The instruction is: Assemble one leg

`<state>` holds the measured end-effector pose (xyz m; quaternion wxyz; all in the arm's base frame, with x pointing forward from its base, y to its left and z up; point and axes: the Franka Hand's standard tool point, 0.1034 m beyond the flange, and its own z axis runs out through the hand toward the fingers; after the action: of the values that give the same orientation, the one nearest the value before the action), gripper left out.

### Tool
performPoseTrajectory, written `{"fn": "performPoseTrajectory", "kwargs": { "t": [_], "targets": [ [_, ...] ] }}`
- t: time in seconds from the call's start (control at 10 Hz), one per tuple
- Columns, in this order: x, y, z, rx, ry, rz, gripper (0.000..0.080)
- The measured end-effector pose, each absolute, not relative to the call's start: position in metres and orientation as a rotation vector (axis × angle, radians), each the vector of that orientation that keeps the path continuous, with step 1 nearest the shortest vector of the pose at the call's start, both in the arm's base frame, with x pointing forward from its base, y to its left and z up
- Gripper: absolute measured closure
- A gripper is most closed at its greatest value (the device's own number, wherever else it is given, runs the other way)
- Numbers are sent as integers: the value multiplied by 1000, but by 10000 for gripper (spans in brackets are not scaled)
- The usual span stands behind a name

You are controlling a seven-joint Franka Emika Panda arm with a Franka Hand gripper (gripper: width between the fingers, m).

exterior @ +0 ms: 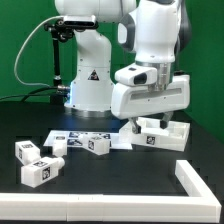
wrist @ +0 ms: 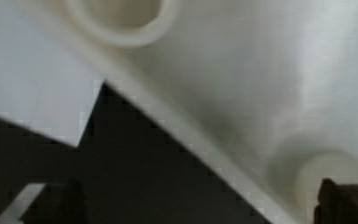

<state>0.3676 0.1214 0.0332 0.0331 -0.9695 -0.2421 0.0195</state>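
**Exterior view: gripper low over the panel, legs not yet touched**

In the exterior view the gripper (exterior: 150,122) is down at the large flat white panel (exterior: 166,137), toward that view's right on the black counter (exterior: 110,178). The nearest leg (exterior: 98,145) lies loose on the counter, apart from the panel on the exterior view's left. The other legs (exterior: 27,152) lie farther out the same way. None is in the gripper or set into the panel.

The right part of the wrist view is filled by the panel's white surface at close range, with a round hole (wrist: 126,18) showing. The dark fingertips (wrist: 345,197) sit wide apart, so the gripper looks spread open with nothing clamped. Whether either finger touches the panel cannot be told.

This looks like the early step of dealing with the panel before any leg is fetched. The next move probably calls for settling the panel. After that the arm would rise clear, cross to the nearest leg, and line the open fingers up across its square body.
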Motion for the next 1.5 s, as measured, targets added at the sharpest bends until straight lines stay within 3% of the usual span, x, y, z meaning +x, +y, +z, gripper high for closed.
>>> {"fn": "performPoseTrajectory", "kwargs": {
  "t": [0.5, 0.8, 1.2, 1.3, 1.4, 1.5],
  "targets": [
    [362, 131, 32, -2968, -806, 20, 150],
    [364, 125, 16, -2809, -1258, -60, 150],
    [364, 108, 5, -2827, -1195, -40, 150],
    [363, 109, 5, -2825, -1198, -39, 247],
    [363, 108, 4, -2825, -1198, -39, 247],
    [363, 108, 4, -2825, -1198, -39, 430]
  ]
}}
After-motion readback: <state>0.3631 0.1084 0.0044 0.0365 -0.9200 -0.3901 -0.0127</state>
